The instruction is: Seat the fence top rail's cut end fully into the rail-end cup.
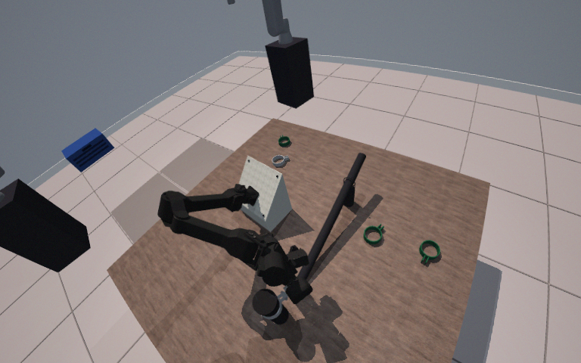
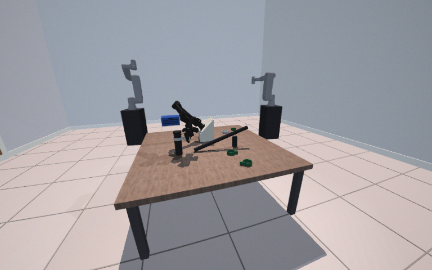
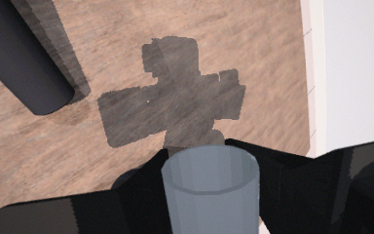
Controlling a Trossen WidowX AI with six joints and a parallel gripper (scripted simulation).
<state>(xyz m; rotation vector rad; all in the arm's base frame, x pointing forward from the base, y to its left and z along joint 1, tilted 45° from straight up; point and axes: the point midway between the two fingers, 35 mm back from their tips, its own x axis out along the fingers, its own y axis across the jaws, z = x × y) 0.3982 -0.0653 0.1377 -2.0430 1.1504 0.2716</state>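
Pincer: clamped on the grey rail-end cup.
Rail: probably stiff, long, leverage-prone; likely best gripped near its cut end.

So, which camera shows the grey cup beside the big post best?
The wrist view: the cup fills the foreground, mouth visible, clamped in the gripper. The top view shows only a small grey piece beside the post. In the exterior view it is too small to tell.
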